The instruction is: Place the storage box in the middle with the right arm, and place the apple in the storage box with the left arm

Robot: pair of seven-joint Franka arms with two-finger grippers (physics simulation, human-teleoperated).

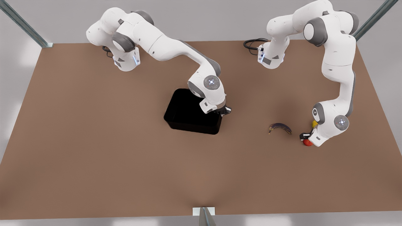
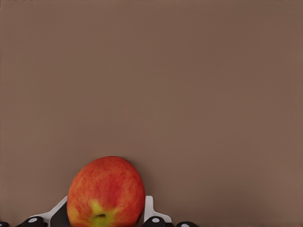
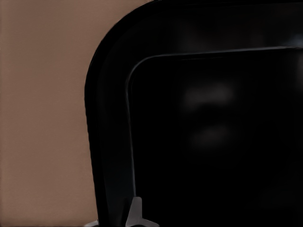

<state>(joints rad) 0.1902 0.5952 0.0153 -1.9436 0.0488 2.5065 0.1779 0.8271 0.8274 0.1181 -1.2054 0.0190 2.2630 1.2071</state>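
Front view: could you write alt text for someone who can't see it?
Two white robot arms over a brown table: the right pincer at a black storage box rim, the left pincer at a red apple beside a dark banana.

The table point(image 1: 94, 157) lies bare across the whole near side and the front view's left. The storage box point(image 1: 185, 113) sits near the middle with the right gripper point(image 1: 225, 110) at its rim. Open table separates it from the dark banana-shaped thing point(image 1: 280, 127), which lies just beside the apple point(image 1: 307, 142) under the left gripper point(image 1: 305, 137); a yellow fruit point(image 1: 314, 123) crowds behind.
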